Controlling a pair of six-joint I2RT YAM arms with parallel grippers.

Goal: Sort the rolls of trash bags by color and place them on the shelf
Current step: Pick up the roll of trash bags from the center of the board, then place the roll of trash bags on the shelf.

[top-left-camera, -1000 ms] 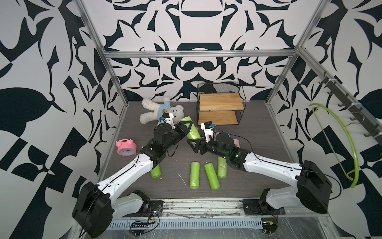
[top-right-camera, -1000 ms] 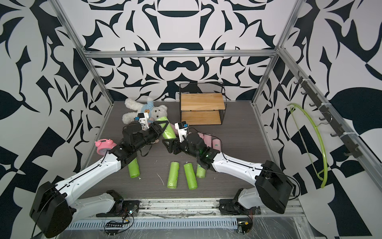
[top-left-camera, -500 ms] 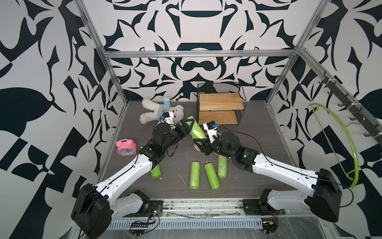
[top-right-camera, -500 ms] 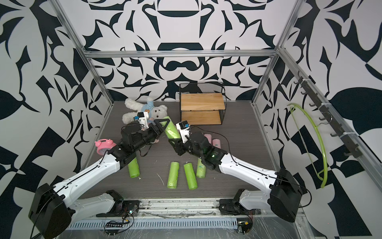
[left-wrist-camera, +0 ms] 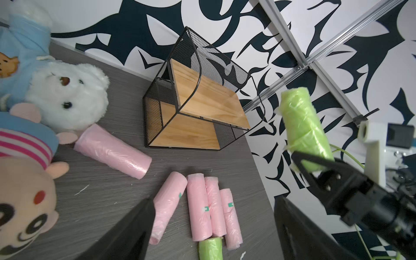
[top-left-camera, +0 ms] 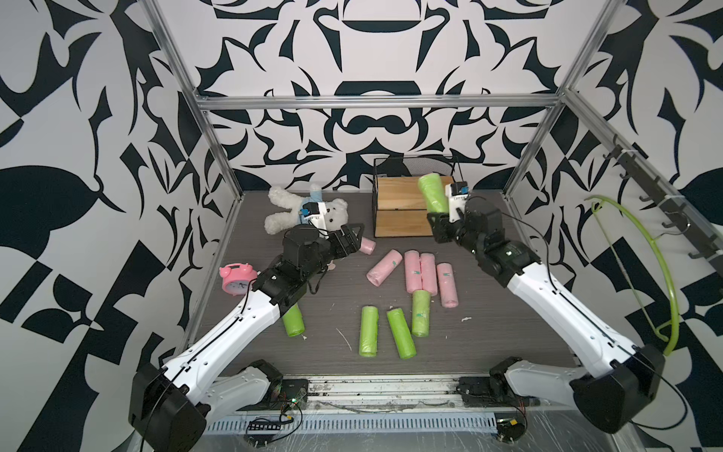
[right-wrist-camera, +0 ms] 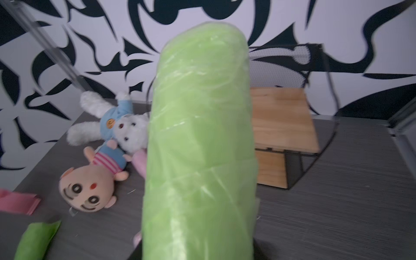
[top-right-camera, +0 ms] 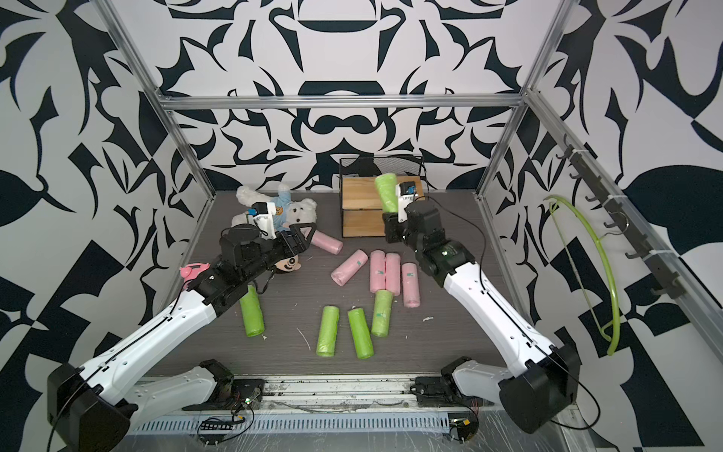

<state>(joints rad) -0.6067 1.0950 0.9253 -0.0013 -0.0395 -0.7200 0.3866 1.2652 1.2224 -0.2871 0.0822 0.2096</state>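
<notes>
Transport is the step in hand: the right gripper is closed on the lower end of a lime green roll, which stands above its jaws, just before the shelf. The left gripper gapes empty. Next, probably, the roll must tilt flat onto a board.

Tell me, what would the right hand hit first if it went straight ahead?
Probably the shelf: the green roll in the right hand points at its upper board, though depth is unclear.
</notes>
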